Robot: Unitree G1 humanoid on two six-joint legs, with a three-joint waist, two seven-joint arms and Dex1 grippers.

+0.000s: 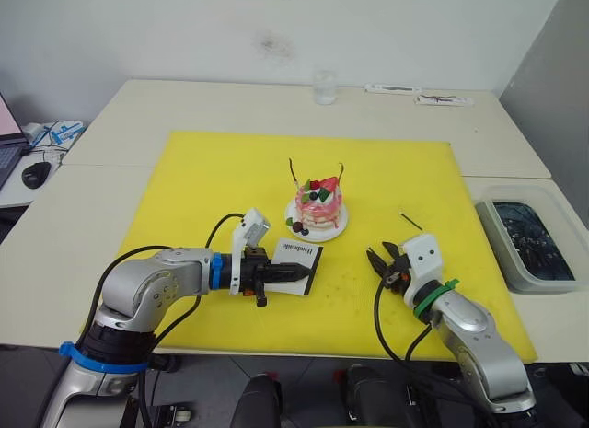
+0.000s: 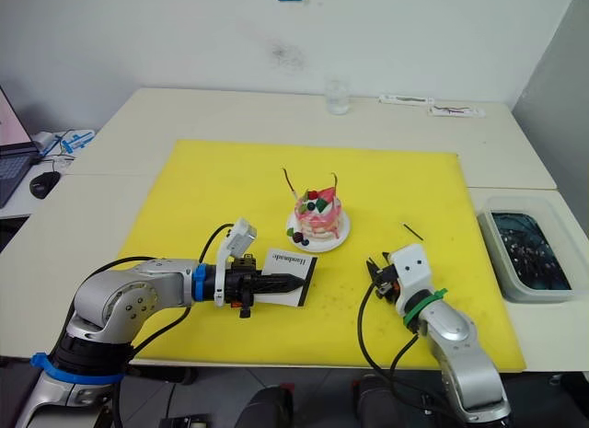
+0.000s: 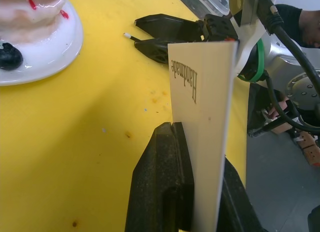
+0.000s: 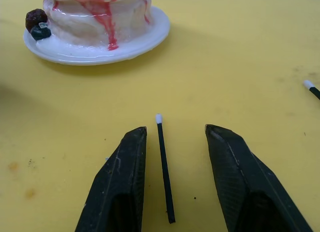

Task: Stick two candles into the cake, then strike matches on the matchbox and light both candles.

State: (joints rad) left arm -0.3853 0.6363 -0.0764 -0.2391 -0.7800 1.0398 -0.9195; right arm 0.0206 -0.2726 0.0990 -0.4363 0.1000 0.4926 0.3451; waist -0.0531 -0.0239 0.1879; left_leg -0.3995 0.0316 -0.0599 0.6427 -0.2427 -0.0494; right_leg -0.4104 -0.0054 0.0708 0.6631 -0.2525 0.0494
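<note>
The right gripper hangs low over the yellow mat, fingers spread either side of a match lying flat between them, untouched. To its left the left gripper pinches the matchbox on edge. Beyond them stands the cake with both candles stuck in. A second match lies farther right.

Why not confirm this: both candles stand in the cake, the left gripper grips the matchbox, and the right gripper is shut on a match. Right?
Not quite. In the right wrist view the right gripper is open, the match lying on the mat between its fingers. Both candles stand in the cake, and the left gripper grips the matchbox.
</note>
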